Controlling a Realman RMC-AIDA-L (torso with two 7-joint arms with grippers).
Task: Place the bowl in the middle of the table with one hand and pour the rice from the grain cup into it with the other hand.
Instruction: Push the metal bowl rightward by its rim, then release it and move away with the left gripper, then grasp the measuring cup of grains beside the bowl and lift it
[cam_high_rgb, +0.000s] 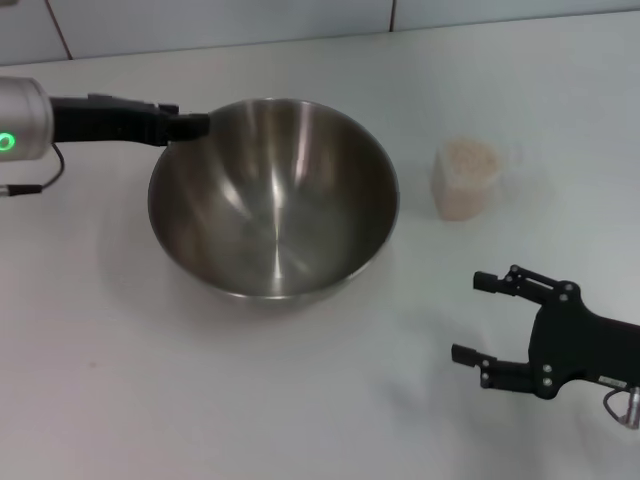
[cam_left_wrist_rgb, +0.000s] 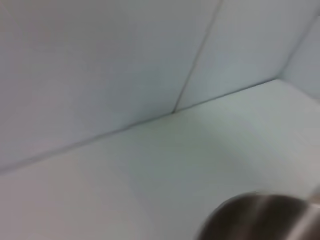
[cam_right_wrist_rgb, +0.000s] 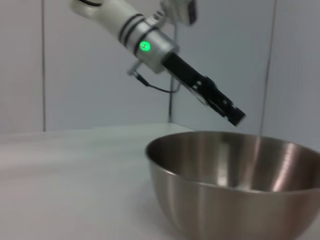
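A white table met a grey-white tiled wall, and one stainless-steel bowl stood near its middle. The left gripper hung just above the bowl's rim on the robot's left; whether its fingers were open I cannot tell. One grain cup of rice stood right of the bowl, while the right gripper hovered nearer than the cup, well apart from it, fingers spread wide and empty.

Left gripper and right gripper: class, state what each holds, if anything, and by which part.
Nothing is held. The left gripper hangs just above the bowl rim, clear of it in the right wrist view. The right gripper is open and empty near the grain cup.
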